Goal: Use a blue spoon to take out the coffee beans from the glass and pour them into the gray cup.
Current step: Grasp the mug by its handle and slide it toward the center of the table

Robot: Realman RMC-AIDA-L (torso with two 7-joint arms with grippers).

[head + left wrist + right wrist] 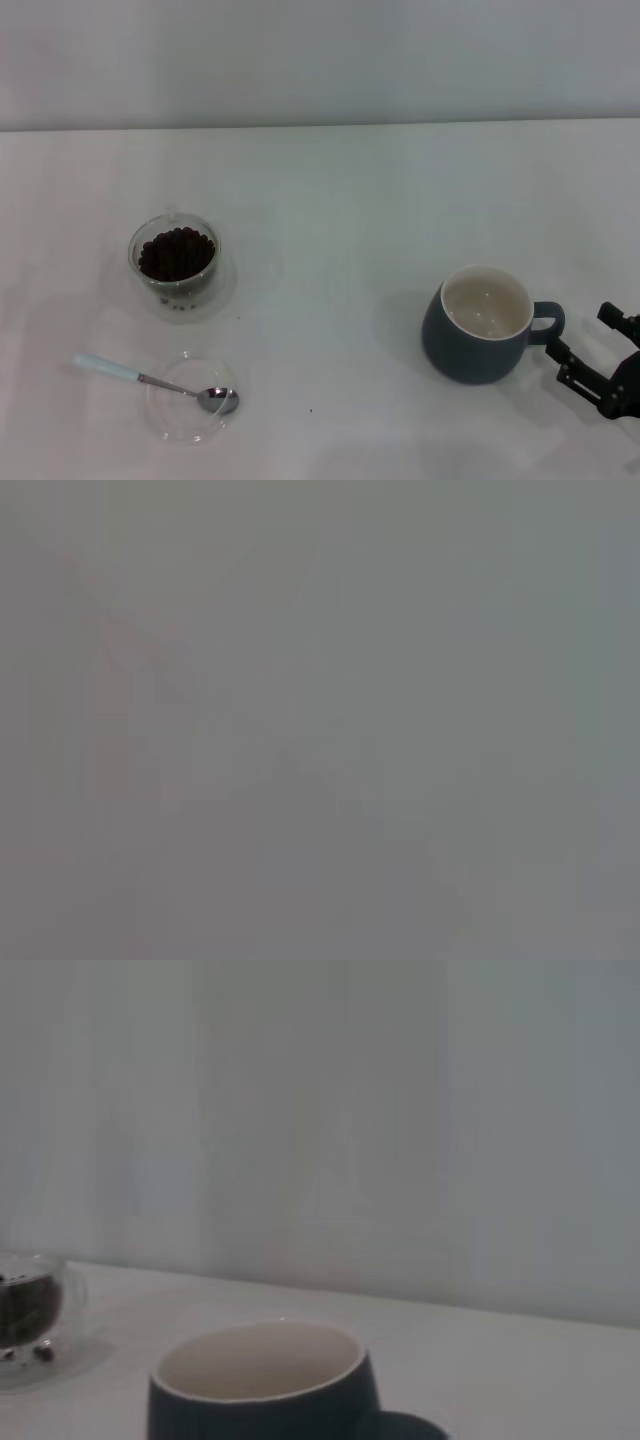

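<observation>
Right now the right end effector [585, 345] is just above the table [350, 200], fingers apparently spread and holding nothing, just beside the gray cup [478, 325] handle. Well apart from it: glass [174, 260] of coffee beans [176, 252]; blue spoon [155, 382] across a clear dish [190, 412].

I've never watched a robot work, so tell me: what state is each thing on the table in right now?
Glass: upright, full of coffee beans.
Spoon: lying untouched, bowl resting in the clear dish.
Gray cup: upright, looks empty.
Right gripper: open, beside the cup's handle, holding nothing.
Left gripper: out of sight.
</observation>
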